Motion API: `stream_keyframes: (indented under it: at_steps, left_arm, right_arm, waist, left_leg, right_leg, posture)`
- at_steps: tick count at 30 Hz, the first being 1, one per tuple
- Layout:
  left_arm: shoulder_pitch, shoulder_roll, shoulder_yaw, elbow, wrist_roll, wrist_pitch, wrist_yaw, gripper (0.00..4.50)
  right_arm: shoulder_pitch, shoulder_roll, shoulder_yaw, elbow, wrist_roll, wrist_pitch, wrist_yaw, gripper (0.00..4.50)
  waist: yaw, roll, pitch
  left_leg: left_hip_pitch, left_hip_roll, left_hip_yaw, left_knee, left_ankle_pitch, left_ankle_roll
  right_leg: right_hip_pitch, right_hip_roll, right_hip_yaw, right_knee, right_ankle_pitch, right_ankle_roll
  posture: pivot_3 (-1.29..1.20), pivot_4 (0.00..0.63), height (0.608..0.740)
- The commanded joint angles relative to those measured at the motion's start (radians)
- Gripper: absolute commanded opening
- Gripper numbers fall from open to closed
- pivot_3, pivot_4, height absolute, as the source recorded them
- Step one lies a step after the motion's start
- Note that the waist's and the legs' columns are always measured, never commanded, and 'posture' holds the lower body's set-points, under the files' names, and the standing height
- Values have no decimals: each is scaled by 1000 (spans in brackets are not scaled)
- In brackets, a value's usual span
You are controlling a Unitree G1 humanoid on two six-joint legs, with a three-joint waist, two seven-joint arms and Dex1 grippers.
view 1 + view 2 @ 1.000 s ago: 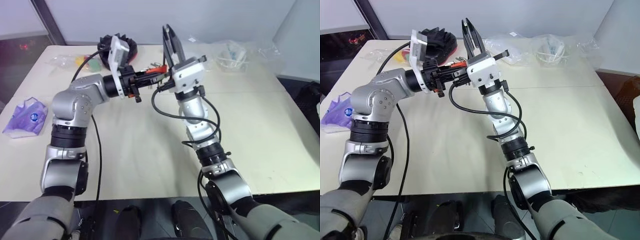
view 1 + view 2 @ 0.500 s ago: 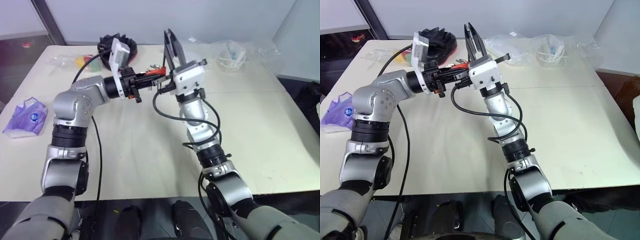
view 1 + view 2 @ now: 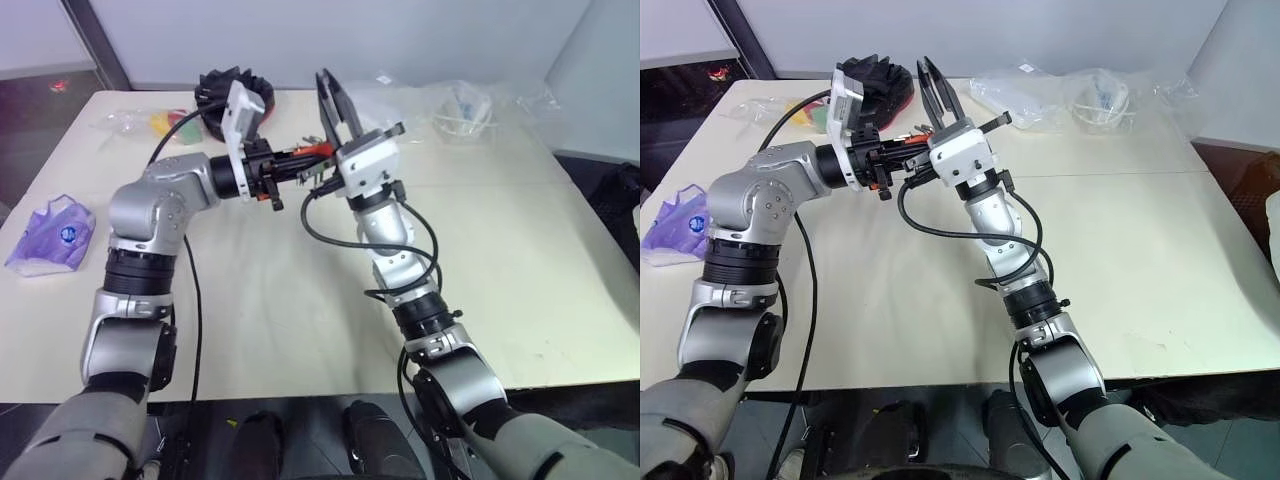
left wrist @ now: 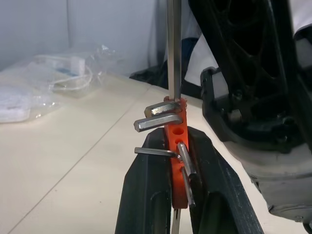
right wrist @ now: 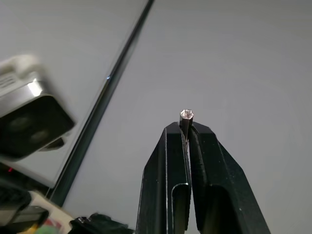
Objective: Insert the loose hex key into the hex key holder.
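My left gripper (image 4: 175, 135) is shut on the red-orange hex key holder (image 4: 176, 139), which has several short keys sticking out; it is held above the table and points right (image 3: 316, 151). My right gripper (image 3: 325, 84) points steeply upward, right beside the holder, and is shut on the loose hex key (image 5: 186, 116), whose end shows at its fingertips. In the left wrist view the loose hex key (image 4: 173, 48) is a straight silver rod. Its end meets the holder's far end. Whether it sits in a hole is hidden.
On the cream table (image 3: 280, 290) a black round object with a red rim (image 3: 222, 84) lies at the back behind the left gripper. Clear plastic bags (image 3: 462, 106) lie at the back right, yellow-green items (image 3: 165, 122) at the back left, and a purple bag (image 3: 55, 232) at the left edge.
The right gripper has tilted slightly to the left, bringing its key closer against the holder. Both grips are unchanged and the left gripper has kept still.
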Motion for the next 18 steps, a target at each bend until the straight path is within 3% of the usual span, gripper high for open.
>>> stream_keyframes:
  at_steps: [1, 18]
  left_arm:
    - [-27, 2, 34, -46, -14, -41, -5, 0]
    - [-41, -13, 51, -28, -22, -47, 5, 0]
  right_arm:
    - [16, -3, 5, -17, 2, 13, 8, 30]
    - [74, -10, -27, -77, 67, 69, 26, 30]
  waist:
    - [0, 0, 0]
    - [0, 0, 0]
  left_leg:
    - [0, 0, 0, 0, 0, 0]
    - [0, 0, 0, 0, 0, 0]
  right_leg:
    - [0, 0, 0, 0, 0, 0]
    - [0, 0, 0, 0, 0, 0]
  posture:
    - [0, 150, 740]
    - [0, 150, 740]
